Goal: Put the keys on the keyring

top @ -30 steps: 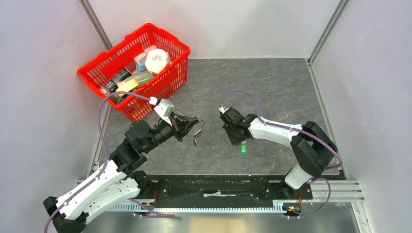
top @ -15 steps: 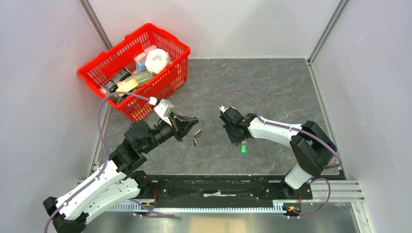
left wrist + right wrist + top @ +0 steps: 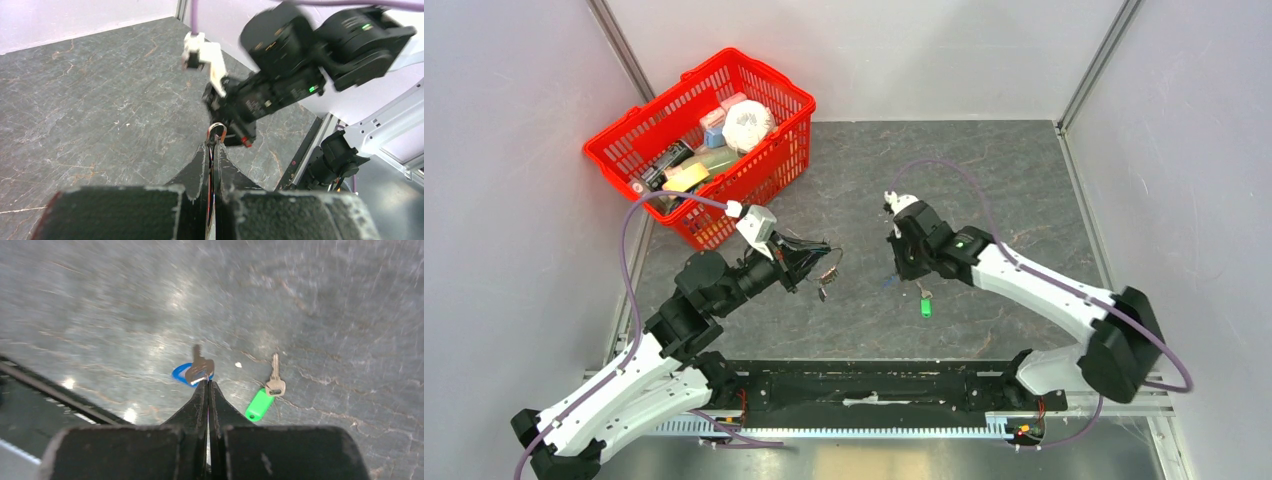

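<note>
My left gripper (image 3: pixel 821 258) is shut on the keyring (image 3: pixel 832 263), a thin wire ring with small silver keys (image 3: pixel 823 290) dangling under it. In the left wrist view the ring's loop (image 3: pixel 216 131) pokes out past my closed fingertips (image 3: pixel 202 159). My right gripper (image 3: pixel 900 268) is shut on a silver key with a blue tag (image 3: pixel 198 371), held well above the mat; the blue tag also shows in the top view (image 3: pixel 890 281). A green-tagged key (image 3: pixel 265 399) lies flat on the mat beside it, also in the top view (image 3: pixel 925 304). My left gripper points level toward the right one, which points mostly down, a short gap away.
A red basket (image 3: pixel 794 100) full of household items stands at the back left, close behind my left arm. A grey stone-pattern mat (image 3: pixel 984 190) covers the table. White walls close in the left, right and back. A black rail (image 3: pixel 874 385) runs along the near edge.
My right arm has swung its elbow out to the right and its gripper has risen with the blue-tagged key. My left gripper and the keyring have stayed nearly still.
</note>
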Motion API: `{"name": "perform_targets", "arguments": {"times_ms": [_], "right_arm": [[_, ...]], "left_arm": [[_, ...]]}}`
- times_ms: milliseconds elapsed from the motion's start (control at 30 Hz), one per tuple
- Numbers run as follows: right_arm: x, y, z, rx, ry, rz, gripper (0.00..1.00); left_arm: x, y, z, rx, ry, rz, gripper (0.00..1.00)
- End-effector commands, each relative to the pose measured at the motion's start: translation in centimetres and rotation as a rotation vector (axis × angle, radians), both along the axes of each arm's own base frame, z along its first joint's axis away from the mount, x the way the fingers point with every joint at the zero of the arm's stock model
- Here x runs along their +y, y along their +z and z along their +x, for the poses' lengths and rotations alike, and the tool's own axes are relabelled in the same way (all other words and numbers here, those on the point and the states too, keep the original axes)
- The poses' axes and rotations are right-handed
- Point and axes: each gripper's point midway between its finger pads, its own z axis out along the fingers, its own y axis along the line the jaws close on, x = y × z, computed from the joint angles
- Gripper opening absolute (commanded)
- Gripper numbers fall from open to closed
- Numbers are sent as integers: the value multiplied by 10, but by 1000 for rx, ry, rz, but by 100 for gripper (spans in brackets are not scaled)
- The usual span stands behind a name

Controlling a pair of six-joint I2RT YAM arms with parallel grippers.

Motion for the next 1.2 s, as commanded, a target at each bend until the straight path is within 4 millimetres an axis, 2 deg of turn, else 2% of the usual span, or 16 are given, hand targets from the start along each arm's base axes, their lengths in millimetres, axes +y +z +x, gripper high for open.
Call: {"name": "perform_targets", "arguments": {"times_ms": [0,233,500,700,967,1167], "right_arm": [[22,70,-3,-105,89,165,0],[38,131,-21,-222,248,257,0],[56,179,-45,-347,447,324,0],[66,224,-74,-439,607,428,0],[66,259,-99,-508,724,509,0],[67,280,-111,-553,771,566,0]], "left_arm": [[3,34,-5,-47,-8,-73,2],[1,36,-8,-59,-30,-69,2],[-4,36,-17,-80,-88,-60,2],[-5,44,-31,-144,-155,-76,2],[-13,55,-58,-221,-308,-109,2],[-15,56,-65,-234,-348,-115,2]]}}
